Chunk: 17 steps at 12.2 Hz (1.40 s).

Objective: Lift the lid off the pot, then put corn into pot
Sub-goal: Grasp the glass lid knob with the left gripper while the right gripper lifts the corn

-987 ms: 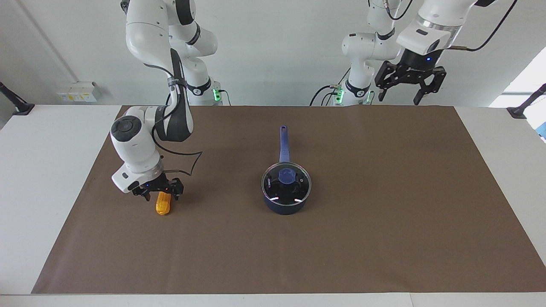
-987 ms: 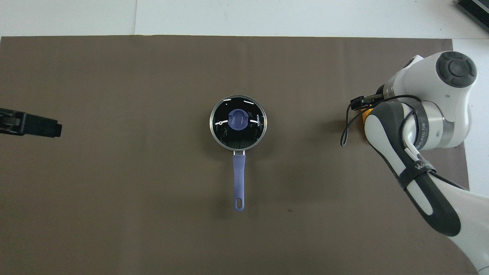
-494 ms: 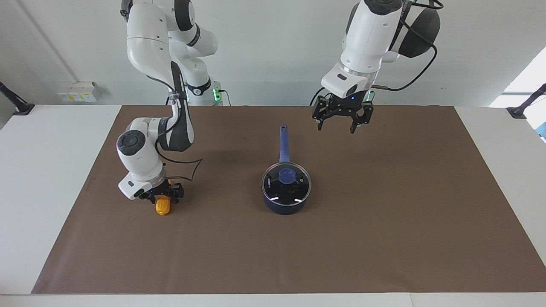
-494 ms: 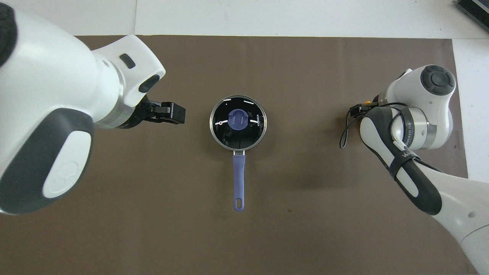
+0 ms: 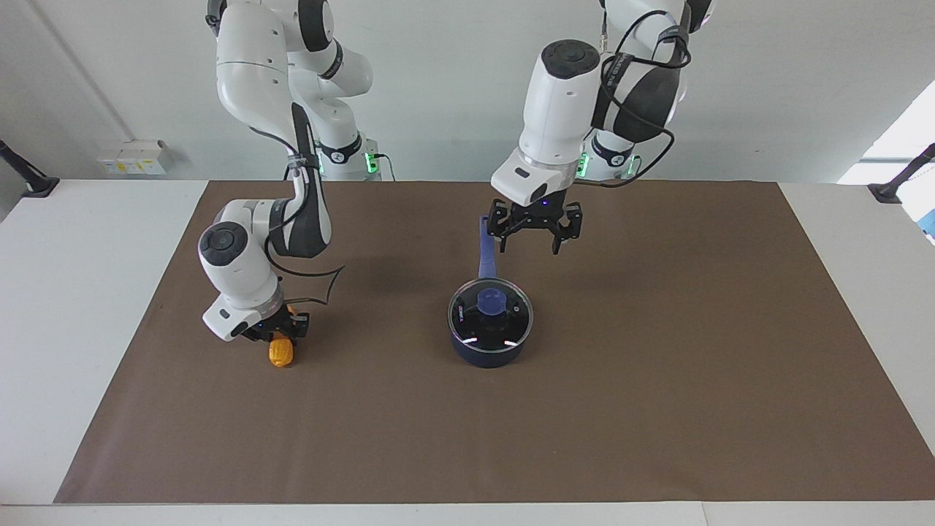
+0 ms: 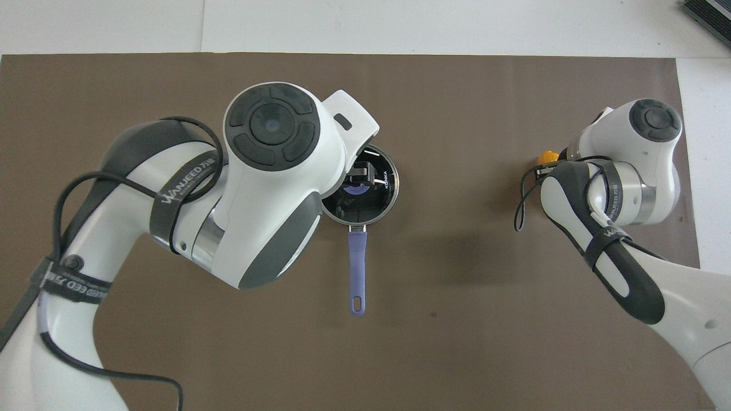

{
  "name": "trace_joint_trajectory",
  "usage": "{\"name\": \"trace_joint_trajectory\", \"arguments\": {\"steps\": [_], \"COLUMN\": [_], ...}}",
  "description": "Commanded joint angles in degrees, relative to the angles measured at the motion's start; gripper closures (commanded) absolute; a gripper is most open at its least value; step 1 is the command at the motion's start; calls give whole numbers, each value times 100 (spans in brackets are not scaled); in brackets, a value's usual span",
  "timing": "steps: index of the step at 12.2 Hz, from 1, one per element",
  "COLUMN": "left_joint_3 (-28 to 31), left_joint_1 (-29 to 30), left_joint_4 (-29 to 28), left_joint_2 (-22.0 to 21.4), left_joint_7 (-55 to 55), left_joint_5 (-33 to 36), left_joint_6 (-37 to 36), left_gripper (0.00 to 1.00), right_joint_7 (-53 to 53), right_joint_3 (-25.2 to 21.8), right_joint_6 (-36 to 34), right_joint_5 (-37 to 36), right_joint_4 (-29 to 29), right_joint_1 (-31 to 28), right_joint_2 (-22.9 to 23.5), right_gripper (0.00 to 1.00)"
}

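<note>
The navy pot (image 5: 488, 353) stands mid-mat with its handle (image 5: 485, 245) toward the robots. The glass lid (image 5: 511, 315) with its blue knob (image 5: 490, 299) sits on it. My left gripper (image 5: 529, 245) is open, in the air over the lid and well clear of it. In the overhead view the left gripper (image 6: 363, 173) covers much of the lid (image 6: 384, 200). The yellow corn (image 5: 280, 355) lies on the mat toward the right arm's end. My right gripper (image 5: 280, 334) is down on the corn. In the overhead view the right wrist hides all but one end of the corn (image 6: 548, 156).
A brown mat (image 5: 657, 380) covers the white table (image 5: 80, 292). Nothing else lies on the mat. The left arm's big white forearm (image 6: 268, 188) hangs over the mat beside the pot.
My left arm has swung in from its end of the table and come down over the pot. My right gripper has sunk lower onto the corn.
</note>
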Motion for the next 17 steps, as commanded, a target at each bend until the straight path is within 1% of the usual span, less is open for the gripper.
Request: {"name": "trace_joint_trajectory", "arguments": {"steps": [1,2,4,6,7,9,11,13,15,17], "left_joint_3": [86,86,86,86,86,86,86,86,77,77], "left_joint_1": [-166,-271,-377,-299,-298,-272,-290,-281,-272,-272], "left_joint_4": [-324,-395,-352,-396,-405,-405,-361,-387,-405,-431], "left_joint_2": [19,106,405,459,563,608,835,846,846,846], "left_joint_7": [-182,-295,-454,-454,-454,-437,-445,-437,-419,-401], "left_joint_5": [143,152,388,407,407,433,634,644,636,627], "left_joint_6": [469,653,856,1076,1216,1297,1384,1420,1464,1586], "left_gripper": [0,0,0,0,0,0,0,0,0,0], "right_joint_7": [-64,-29,94,689,823,824,824,798,745,754], "right_joint_3": [38,38,55,46,55,46,46,46,37,38], "right_joint_6": [-775,-812,-1004,-1216,-1208,-1129,-1067,-1067,-988,-1031], "right_joint_5": [-94,-85,-15,-93,-85,-76,-67,-50,21,29], "right_joint_4": [426,445,453,471,471,462,480,489,471,445], "right_joint_1": [227,350,561,973,1019,993,967,949,765,817], "right_joint_2": [-302,-495,-811,-962,-971,-980,-954,-936,-927,-945], "right_gripper": [100,100,100,100,100,100,100,100,100,100]}}
